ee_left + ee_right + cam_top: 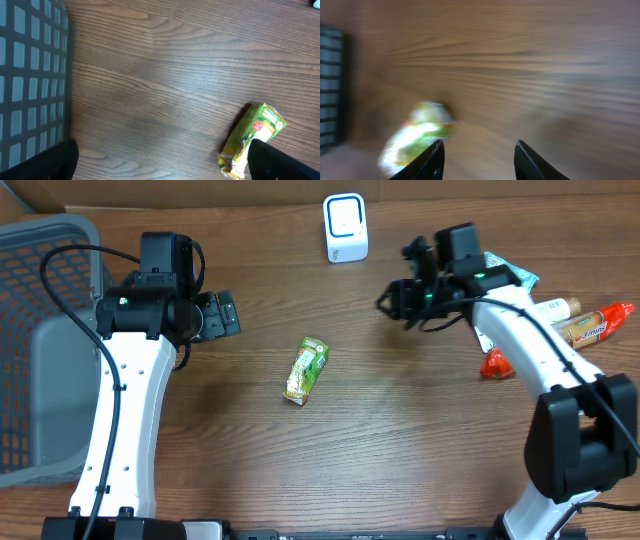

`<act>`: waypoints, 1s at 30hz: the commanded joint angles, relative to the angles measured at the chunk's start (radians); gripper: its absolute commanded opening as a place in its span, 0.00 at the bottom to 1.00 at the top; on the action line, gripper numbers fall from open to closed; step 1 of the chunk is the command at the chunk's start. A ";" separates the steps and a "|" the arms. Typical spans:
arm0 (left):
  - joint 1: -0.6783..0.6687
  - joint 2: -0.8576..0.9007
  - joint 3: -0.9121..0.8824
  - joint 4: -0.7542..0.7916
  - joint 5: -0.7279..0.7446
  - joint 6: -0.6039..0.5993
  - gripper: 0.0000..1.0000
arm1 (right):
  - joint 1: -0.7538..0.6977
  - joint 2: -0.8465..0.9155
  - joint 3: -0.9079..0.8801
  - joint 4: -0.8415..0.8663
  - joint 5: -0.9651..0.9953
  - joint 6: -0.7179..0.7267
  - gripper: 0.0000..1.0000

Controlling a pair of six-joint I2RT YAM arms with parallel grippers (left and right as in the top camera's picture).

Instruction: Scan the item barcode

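At mid-tabletop (400, 450) the green snack packet (306, 370) is seen lying flat and slightly tilted, touched by neither arm; it is taken as the item to be scanned, though a heap of other packets (585, 325) is seen at the right edge, beside the right arm; the white scanner (345, 227) is stood at the far edge, well apart from the green packet; a grey basket (40, 250) is placed at the left; the left tool (228, 315) is held just right of the basket and left of the packet, fingers spread wide, nothing between them; in the left wrist view the packet is seen beside the right-hand fingertip, contact not shown; the right tool (392, 300) is held over bare wood, to the right of scanner and packet; the right wrist view is smeared, but its fingers (431, 160) are shown apart with only wood between them, nothing clamped, the packet a green blur ahead and to the left; progress is judged early: no grasp made, nothing presented to the scanner; where the barcode sits on the packet cannot be told; left to be done: packet to be gripped, lifted, carried to the scanner, barcode face turned to its window; the crinkly wrapper is judged likely to slip or fold under the fingers
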 commanded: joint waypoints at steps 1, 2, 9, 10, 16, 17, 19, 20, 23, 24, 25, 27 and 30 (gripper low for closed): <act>-0.002 0.003 -0.005 0.002 -0.009 -0.006 0.99 | 0.093 -0.004 -0.023 0.026 -0.058 0.223 0.47; -0.002 0.003 -0.005 0.002 -0.009 -0.006 1.00 | 0.122 -0.003 -0.034 0.040 -0.024 0.272 0.48; -0.002 0.003 -0.005 0.002 -0.009 -0.006 1.00 | 0.295 -0.001 -0.046 0.050 0.171 0.562 0.55; -0.002 0.003 -0.005 0.002 -0.009 -0.006 1.00 | 0.320 0.000 -0.045 0.055 0.200 0.587 0.60; -0.002 0.003 -0.005 0.002 -0.009 -0.006 1.00 | 0.426 0.040 -0.046 0.092 0.300 0.626 0.66; -0.002 0.003 -0.005 0.002 -0.009 -0.006 1.00 | 0.435 0.052 -0.045 0.092 0.300 0.632 0.66; -0.002 0.003 -0.005 0.002 -0.009 -0.006 1.00 | 0.453 0.082 -0.045 0.092 0.313 0.632 0.66; -0.002 0.003 -0.005 0.002 -0.009 -0.006 1.00 | 0.465 0.106 -0.045 0.093 0.324 0.632 0.65; -0.002 0.003 -0.005 0.001 -0.009 -0.006 1.00 | 0.489 0.158 -0.045 0.099 0.316 0.636 0.64; -0.002 0.003 -0.005 0.002 -0.009 -0.006 0.99 | 0.492 0.164 -0.045 0.103 0.309 0.636 0.64; -0.002 0.003 -0.005 0.001 -0.009 -0.006 0.99 | 0.493 0.167 -0.045 0.106 0.306 0.636 0.63; -0.002 0.003 -0.005 0.002 -0.009 -0.006 0.99 | 0.493 0.168 -0.045 0.106 0.302 0.636 0.60; -0.002 0.003 -0.005 0.002 -0.009 -0.006 1.00 | 0.493 0.168 -0.045 0.105 0.299 0.636 0.53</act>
